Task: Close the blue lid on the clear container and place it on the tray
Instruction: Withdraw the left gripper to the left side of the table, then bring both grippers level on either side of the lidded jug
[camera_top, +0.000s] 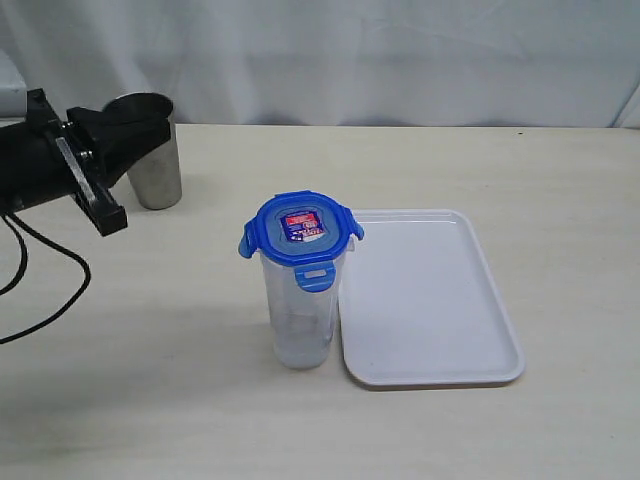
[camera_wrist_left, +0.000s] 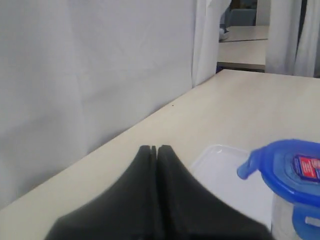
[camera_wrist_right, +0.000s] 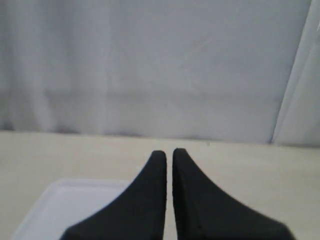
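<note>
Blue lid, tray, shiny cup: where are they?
blue lid (camera_top: 303, 227): exterior view, on its sticker.
tray (camera_top: 430, 300): exterior view, on its bare floor.
shiny cup (camera_top: 160, 186): exterior view, on its side wall.

A pale beige tabletop carries three things. The clear container stands upright near the middle, just beside the left rim of the flat white tray. A tapered metal cup stands upright, well apart, at the far left. A black cable curves over the tabletop's left edge.
</note>
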